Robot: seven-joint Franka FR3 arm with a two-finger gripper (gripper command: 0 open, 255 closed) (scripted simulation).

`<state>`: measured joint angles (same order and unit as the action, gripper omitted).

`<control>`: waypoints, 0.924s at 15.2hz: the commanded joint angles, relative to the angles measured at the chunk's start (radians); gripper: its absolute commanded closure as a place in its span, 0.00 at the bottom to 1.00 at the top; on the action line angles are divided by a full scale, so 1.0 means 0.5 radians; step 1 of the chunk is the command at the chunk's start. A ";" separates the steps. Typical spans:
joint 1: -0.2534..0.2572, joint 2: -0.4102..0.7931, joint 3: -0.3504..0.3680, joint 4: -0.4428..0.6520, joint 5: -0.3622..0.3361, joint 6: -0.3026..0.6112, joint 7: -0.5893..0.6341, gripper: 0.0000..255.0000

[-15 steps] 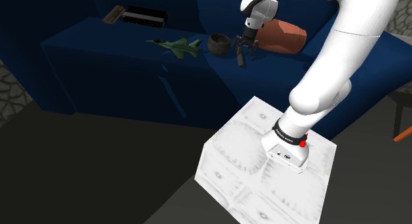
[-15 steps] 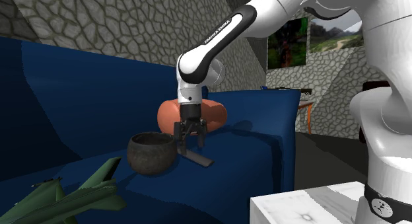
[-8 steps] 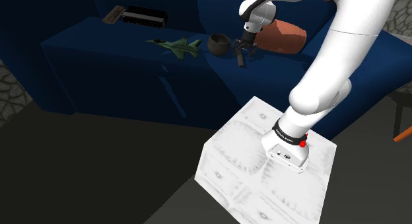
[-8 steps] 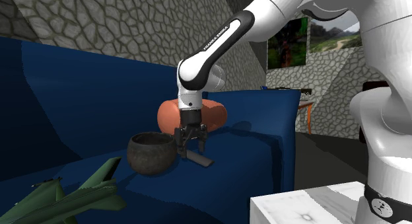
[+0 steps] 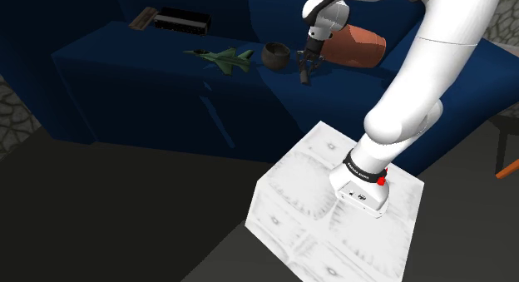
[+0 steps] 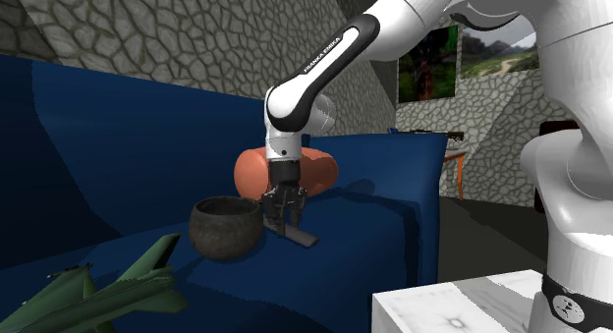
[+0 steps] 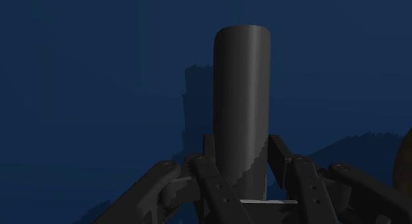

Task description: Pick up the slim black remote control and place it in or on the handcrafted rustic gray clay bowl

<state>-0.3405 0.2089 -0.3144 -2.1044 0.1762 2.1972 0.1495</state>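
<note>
Gripper (image 6: 283, 221) pinches the slim dark remote (image 7: 241, 104) on the blue sofa (image 6: 378, 233); lift it level, well above the rim of the bowl (image 6: 224, 226)

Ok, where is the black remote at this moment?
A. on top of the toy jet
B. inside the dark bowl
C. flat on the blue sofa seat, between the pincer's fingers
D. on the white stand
C: the remote lies on the blue sofa seat with the pincer clasping its sides, beside the bowl, not in it.
</note>
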 commanded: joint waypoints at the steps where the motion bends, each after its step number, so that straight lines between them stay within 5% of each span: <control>1: 0.007 0.012 0.011 -0.007 0.006 0.002 -0.001 1.00; 14: 0.018 -0.124 -0.007 0.077 -0.063 -0.207 0.055 1.00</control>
<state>-0.3320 0.1548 -0.3171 -2.0710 0.1488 2.1067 0.1736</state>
